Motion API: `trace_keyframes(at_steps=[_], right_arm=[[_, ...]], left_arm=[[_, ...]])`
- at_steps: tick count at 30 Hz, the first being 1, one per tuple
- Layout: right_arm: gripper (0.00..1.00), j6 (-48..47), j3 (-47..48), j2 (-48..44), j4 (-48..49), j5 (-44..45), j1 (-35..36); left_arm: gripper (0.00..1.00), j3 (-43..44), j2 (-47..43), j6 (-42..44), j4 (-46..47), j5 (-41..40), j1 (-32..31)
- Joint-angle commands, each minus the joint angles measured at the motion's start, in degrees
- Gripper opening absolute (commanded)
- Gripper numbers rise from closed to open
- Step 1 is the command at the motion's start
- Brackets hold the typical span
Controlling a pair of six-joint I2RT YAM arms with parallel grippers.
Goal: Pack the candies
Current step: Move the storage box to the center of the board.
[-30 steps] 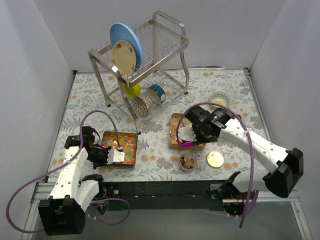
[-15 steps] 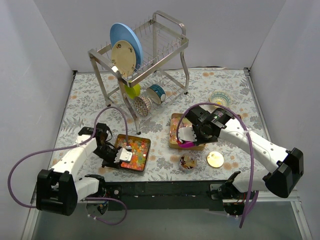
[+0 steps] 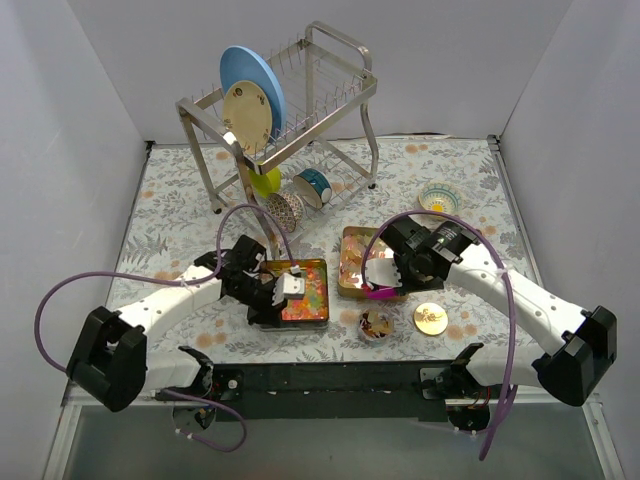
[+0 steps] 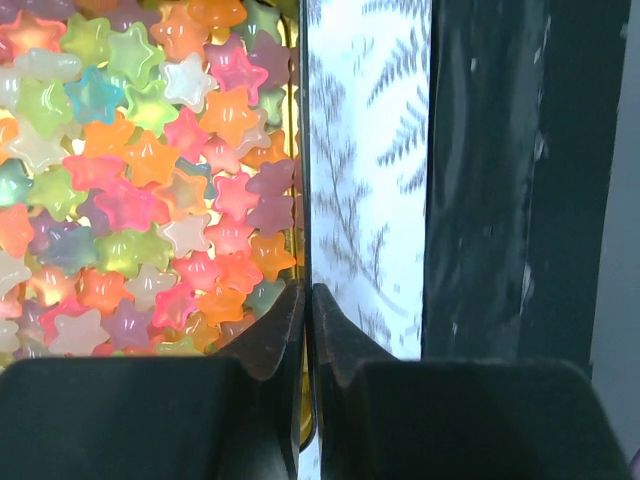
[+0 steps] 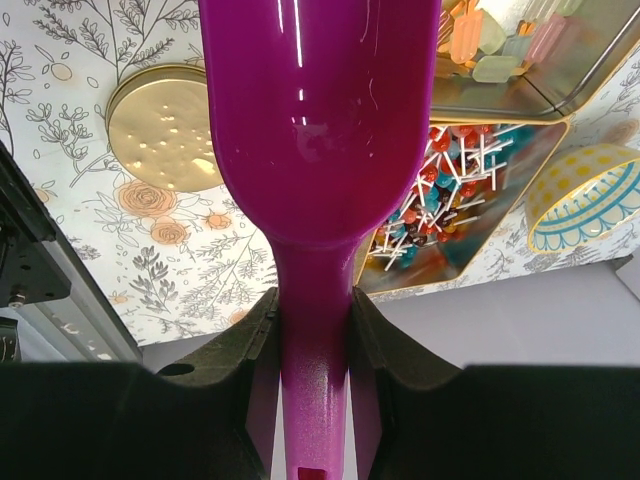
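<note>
Up close, star candies (image 4: 150, 200), tin wall (image 4: 303, 150) between left jaws, lollipop sticks (image 5: 440, 190)

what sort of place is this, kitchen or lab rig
Likely a lab test cell dressed like a kitchen: plain white walls box in a floral-covered table, a dish rack holds plates, and two robot arms are bolted at the near edge.

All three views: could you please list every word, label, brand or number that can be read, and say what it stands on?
None: no readable text in any view.
The scoop, gold lid, tin and star candies show no print.
The bowl and tablecloth carry patterns only, and the blue plate is plain.
</note>
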Motion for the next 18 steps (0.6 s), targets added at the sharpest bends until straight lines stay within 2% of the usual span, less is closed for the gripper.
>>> trace_keyframes(at_steps=[1,2,11,12,13,15,16,18], right_arm=[[0.01,0.1,-0.5,-1.2,0.6,-0.3,-0.8],[0.01,0.0,-0.5,-1.2,0.7,-0.4,-1.0],[0.01,-0.8,-0.2,-1.7,0.0,-0.9,-1.5],[0.01,-0.9,0.3,-1.5,-0.2,-0.9,-1.5],[0.01,-1.2,1.4,-1.1,-0.4,-1.0,-1.6],[0.01,-1.8,3.0,-0.5,-0.5,-1.3,-1.6],[0.01,-2.7,3.8,0.2,-0.5,-1.7,-1.6],[0.01,-4.0,6.7,1.5,-0.5,-1.6,-1.6]], left_arm=[[0.00,3.3,3.1,-14.3,14.0,2.7,-4.9],[0.00,3.7,4.3,-18.4,15.3,2.3,-6.2],[0.00,5.8,11.5,-21.8,23.7,1.5,-8.1],[0.03,6.1,11.6,-21.9,24.1,1.7,-8.1],[0.14,6.3,11.8,-21.7,24.1,1.9,-8.4],[0.23,6.8,10.8,-20.9,22.9,2.9,-8.8],[0.35,7.0,10.1,-19.9,22.1,3.4,-8.8],[0.44,8.3,7.6,-18.8,18.0,4.0,-8.8]])
